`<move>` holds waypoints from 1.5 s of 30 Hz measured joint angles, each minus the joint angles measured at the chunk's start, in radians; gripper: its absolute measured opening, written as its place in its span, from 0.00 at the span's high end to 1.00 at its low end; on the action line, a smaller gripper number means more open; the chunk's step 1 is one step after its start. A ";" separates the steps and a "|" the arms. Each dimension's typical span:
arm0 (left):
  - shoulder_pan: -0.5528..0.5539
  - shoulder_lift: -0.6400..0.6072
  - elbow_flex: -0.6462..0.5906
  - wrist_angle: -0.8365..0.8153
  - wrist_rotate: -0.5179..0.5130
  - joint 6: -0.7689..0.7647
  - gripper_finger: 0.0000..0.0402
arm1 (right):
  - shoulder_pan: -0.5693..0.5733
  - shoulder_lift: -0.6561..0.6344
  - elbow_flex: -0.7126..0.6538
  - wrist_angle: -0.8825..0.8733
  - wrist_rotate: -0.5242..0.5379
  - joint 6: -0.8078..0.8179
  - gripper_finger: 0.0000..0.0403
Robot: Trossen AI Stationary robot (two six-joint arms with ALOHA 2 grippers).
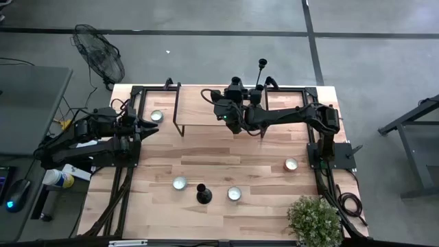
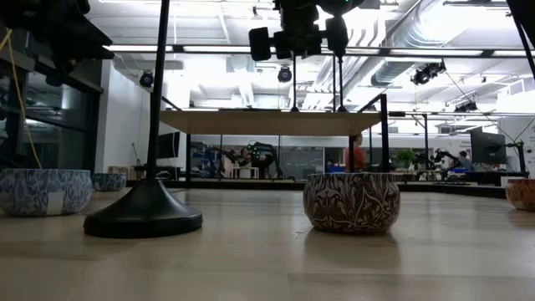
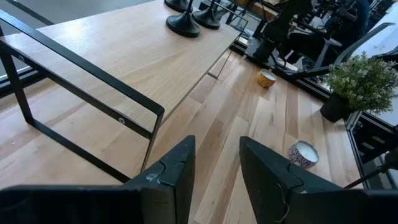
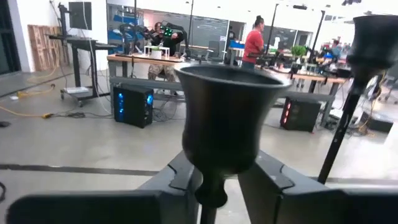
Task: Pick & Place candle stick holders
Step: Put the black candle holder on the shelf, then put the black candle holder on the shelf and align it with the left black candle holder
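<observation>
Black candle stick holders stand by their round bases at the right end of a raised wooden shelf (image 1: 199, 113). One holder (image 1: 236, 82) shows its cup (image 4: 217, 118) right in front of my right gripper (image 4: 221, 186), which is open with a finger on either side of the thin stem. A taller holder (image 4: 367, 43) stands beside it. Their bases show in the left wrist view (image 3: 185, 26). Another holder (image 1: 203, 194) stands on the table near the front, large in the low view (image 2: 144, 209). My left gripper (image 3: 217, 146) is open and empty by the shelf's left end (image 1: 145, 127).
Small patterned bowls sit on the table (image 1: 157, 116), (image 1: 180, 182), (image 1: 234, 193), (image 1: 291, 164). A potted plant (image 1: 314, 219) stands at the near right corner. The shelf's black frame legs (image 3: 93, 99) stand close to my left gripper. People move in the room behind.
</observation>
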 joint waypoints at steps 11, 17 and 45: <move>0.000 0.000 0.000 0.000 0.000 0.000 0.70 | 0.029 -0.001 0.000 0.003 0.001 -0.062 0.62; 0.000 0.000 0.000 0.000 0.000 0.000 0.70 | 0.055 -0.002 0.000 0.054 -0.025 -0.140 0.54; 0.000 0.000 0.000 0.000 0.000 0.000 0.70 | 0.218 -0.008 0.000 0.470 0.014 -1.029 0.51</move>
